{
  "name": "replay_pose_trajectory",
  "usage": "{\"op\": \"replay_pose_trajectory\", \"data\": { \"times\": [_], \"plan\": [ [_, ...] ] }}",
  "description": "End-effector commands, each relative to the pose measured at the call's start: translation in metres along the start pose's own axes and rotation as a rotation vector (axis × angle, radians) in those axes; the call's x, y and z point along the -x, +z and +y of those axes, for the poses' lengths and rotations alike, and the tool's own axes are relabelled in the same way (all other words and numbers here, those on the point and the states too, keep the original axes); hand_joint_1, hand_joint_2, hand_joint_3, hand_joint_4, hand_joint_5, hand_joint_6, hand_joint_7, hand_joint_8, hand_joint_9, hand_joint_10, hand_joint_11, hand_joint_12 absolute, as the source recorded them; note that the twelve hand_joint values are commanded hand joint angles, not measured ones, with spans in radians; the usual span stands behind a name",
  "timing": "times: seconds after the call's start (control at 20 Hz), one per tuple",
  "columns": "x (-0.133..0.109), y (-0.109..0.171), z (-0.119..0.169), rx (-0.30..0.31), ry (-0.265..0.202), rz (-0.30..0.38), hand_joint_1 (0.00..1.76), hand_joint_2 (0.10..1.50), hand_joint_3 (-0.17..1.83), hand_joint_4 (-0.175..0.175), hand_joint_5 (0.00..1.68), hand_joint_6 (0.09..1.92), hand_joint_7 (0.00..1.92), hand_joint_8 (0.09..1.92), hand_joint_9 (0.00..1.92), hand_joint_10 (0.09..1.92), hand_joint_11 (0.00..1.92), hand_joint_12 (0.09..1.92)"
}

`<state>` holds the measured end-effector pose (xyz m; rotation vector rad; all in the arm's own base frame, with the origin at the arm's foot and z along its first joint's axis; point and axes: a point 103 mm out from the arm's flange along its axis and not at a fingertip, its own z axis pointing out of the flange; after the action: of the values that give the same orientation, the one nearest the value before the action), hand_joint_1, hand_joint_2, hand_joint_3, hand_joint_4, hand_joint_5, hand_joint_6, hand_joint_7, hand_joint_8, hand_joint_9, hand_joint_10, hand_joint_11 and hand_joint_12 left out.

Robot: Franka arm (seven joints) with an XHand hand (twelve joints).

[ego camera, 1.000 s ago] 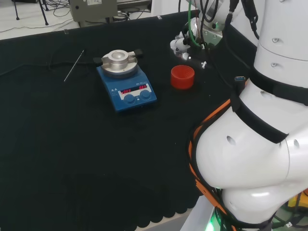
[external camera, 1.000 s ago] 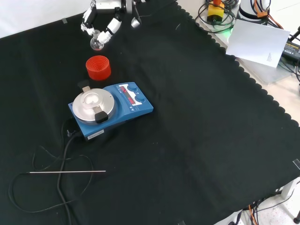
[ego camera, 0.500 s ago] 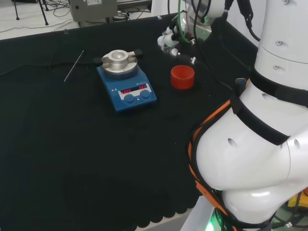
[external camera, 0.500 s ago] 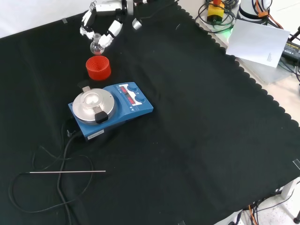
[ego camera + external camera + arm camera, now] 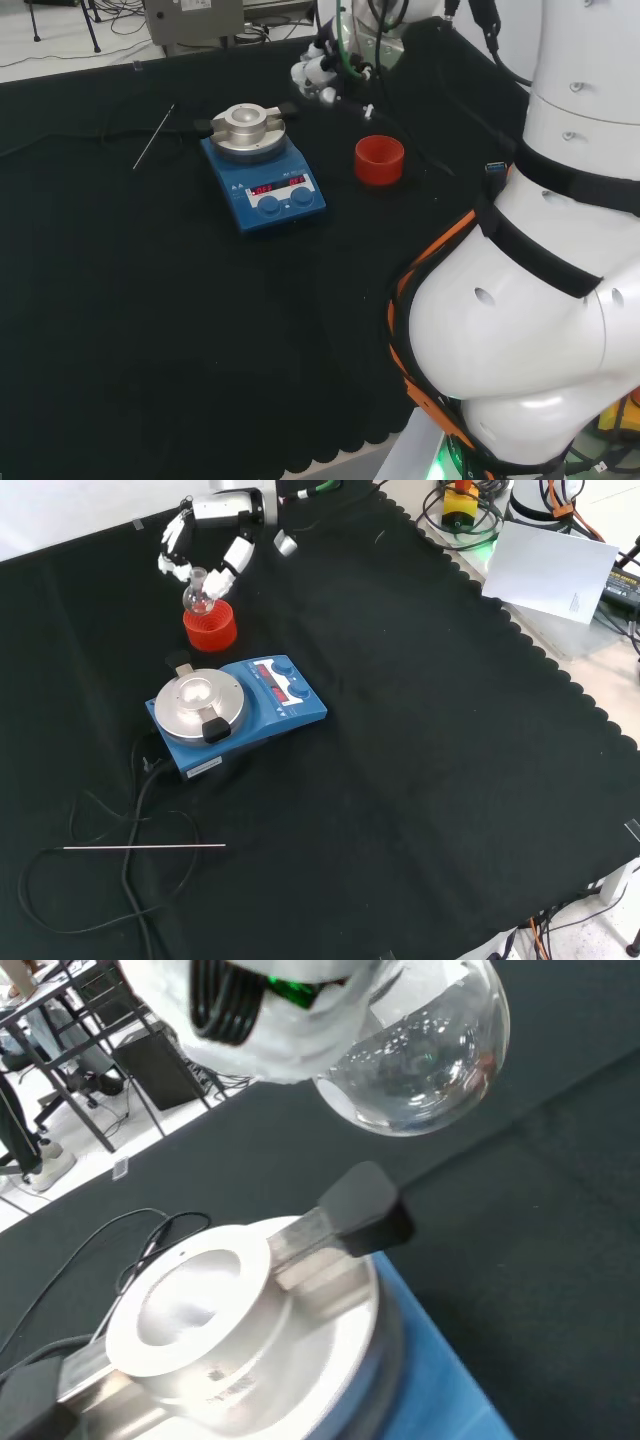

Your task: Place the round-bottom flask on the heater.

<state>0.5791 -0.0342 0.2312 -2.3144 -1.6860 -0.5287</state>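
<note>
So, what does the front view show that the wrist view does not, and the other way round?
Only the front view takes in the red ribbed stand, the thin metal rod lying on the cloth, the heater's blue front with its knobs, and the hand with its fingers round the flask's neck. Only the wrist view shows up close that the round-bottom flask hangs in the air, apart from the heater's metal block, with its hollow bare. Both show the flask and the heater.

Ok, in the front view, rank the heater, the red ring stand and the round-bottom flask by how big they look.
1. Heater, clearly largest.
2. Red ring stand.
3. Round-bottom flask, smallest, held above the cloth by the robot hand, so height may skew it.
</note>
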Motion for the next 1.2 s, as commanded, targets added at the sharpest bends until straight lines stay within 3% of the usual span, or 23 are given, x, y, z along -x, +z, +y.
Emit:
{"op": "replay_pose_trajectory", "data": {
  "times": [0.05,0.6,1.2],
  "plan": [
    [-0.044,0.026,0.012,-0.055,-0.049,-0.001,1.09,0.75,0.6,0.175,1.13,0.9,0.74,0.57,0.94,0.41,0.61,1.16],
    [-0.081,0.055,0.031,-0.12,-0.102,-0.016,1.09,0.75,0.6,0.175,1.13,0.9,0.74,0.57,0.94,0.41,0.61,1.16],
    [-0.082,0.078,0.029,-0.16,-0.099,-0.039,1.09,0.75,0.6,0.175,1.13,0.9,0.74,0.57,0.94,0.41,0.61,1.16]
  ]
}}
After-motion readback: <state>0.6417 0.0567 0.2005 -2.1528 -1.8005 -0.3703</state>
